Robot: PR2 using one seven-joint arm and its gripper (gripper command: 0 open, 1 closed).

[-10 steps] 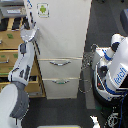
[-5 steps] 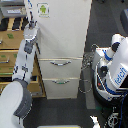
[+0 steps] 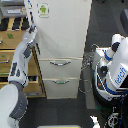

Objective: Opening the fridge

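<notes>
The tall white fridge [image 3: 62, 35] fills the middle of the exterior view. Its large upper door carries a small green-figure sticker [image 3: 44, 9], and the door looks flush with the body. Below it are two drawers with silver bar handles [image 3: 60, 63]. My arm rises from the lower left of the view. My gripper [image 3: 31, 33] is pressed against the door's left edge, about halfway down the upper door. Its fingers blend into the white edge, so I cannot tell whether they are closed on it.
A tan wooden drawer cabinet [image 3: 10, 57] stands right against the fridge on the exterior view's left, behind my arm. A second white robot [image 3: 114, 70] with cables stands close to the fridge on the exterior view's right. The floor is dark.
My gripper has shifted slightly down along the fridge door's left edge. The door and both drawers have not moved.
</notes>
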